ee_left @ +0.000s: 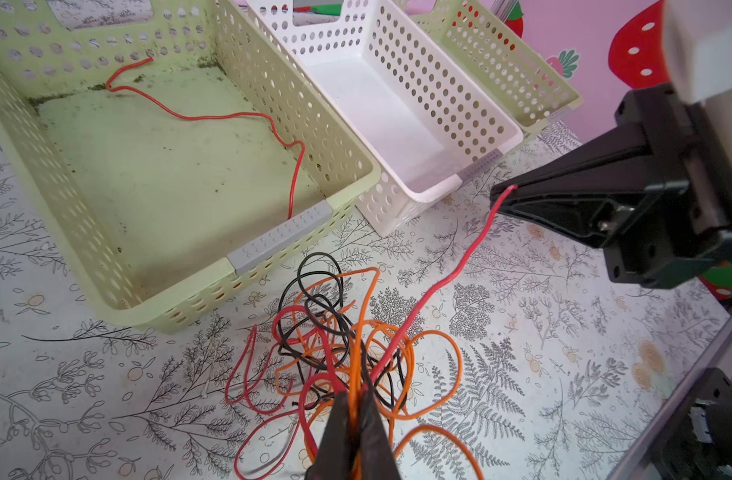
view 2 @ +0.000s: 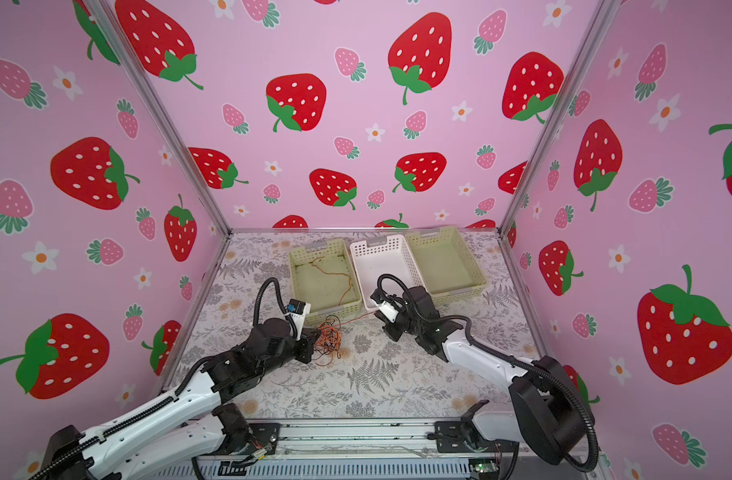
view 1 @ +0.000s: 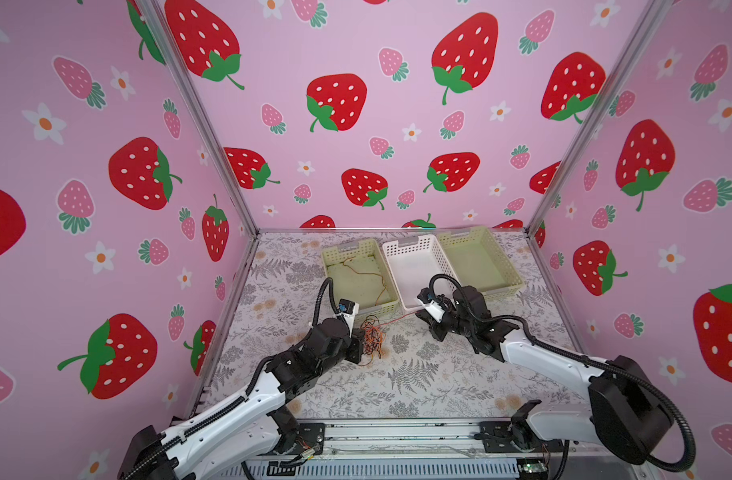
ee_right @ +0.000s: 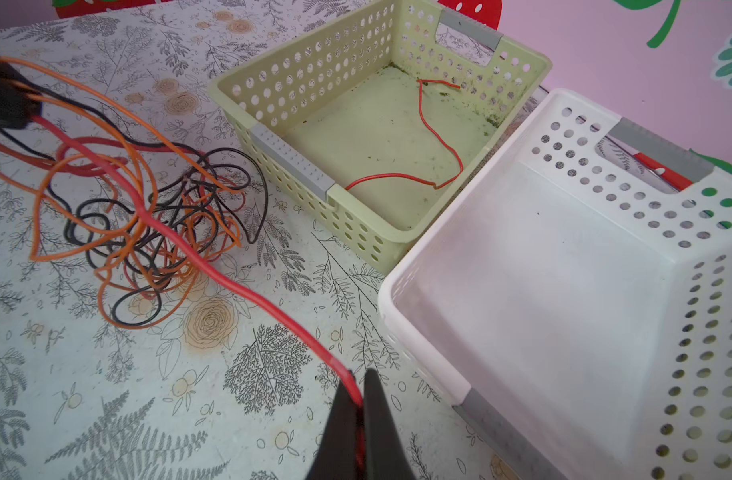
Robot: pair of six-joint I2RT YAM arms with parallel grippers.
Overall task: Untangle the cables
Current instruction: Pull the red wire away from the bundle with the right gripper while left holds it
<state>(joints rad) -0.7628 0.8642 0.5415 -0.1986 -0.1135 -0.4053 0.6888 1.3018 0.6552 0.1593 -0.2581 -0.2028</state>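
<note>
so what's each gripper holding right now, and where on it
The right gripper pinches a red wire close to its end. The left gripper is shut on the tangle, clamping orange and red strands at its edge.

CROPPED AND UNCLEAR: The left fingers (ee_left: 337, 436) run off the edge of the left wrist view, and which strands of the tangle (ee_left: 343, 345) pass between them cannot be told. In the right wrist view the right fingers (ee_right: 339, 432) are likewise cropped, and the red cable (ee_right: 281, 318) vanishes between them. There the left fingers show only as a dark blur at the frame's edge, and the white basket (ee_right: 605, 199) runs out of frame. In both top views the tangle's strands are too fine to separate. The far green basket (ee_left: 501, 70) sits partly hidden behind the white basket in the left wrist view.
</note>
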